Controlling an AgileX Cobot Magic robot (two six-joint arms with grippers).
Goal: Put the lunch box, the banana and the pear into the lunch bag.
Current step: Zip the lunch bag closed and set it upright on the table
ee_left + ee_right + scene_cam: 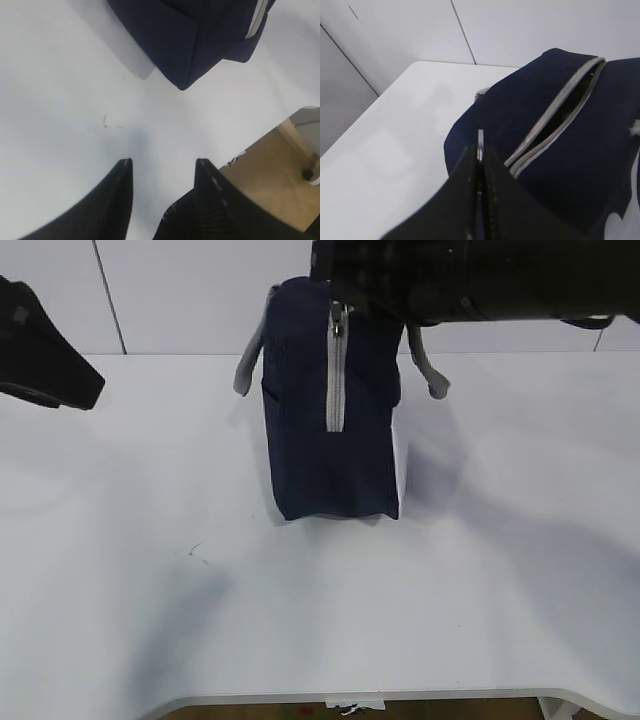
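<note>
The navy lunch bag [325, 430] stands upright in the middle of the white table, its grey zipper [335, 380] facing the exterior camera. In the right wrist view the zipper [555, 117] along the bag [590, 165] gapes partly open with darkness inside. My right gripper [480, 145] is shut on a thin metal zipper pull [480, 137] at the bag's top end [338, 312]. My left gripper [162, 162] hangs open over bare table near the bag's lower corner [185, 75], holding nothing, and shows at the far left [60, 375]. The lunch box, banana and pear are out of view.
Grey webbing handles [245, 365] hang on both sides of the bag. The table's front edge [400, 698] runs near the bottom, with floor [280, 165] beyond it. A wall stands behind the table. A small scuff mark [197, 552] lies on the tabletop.
</note>
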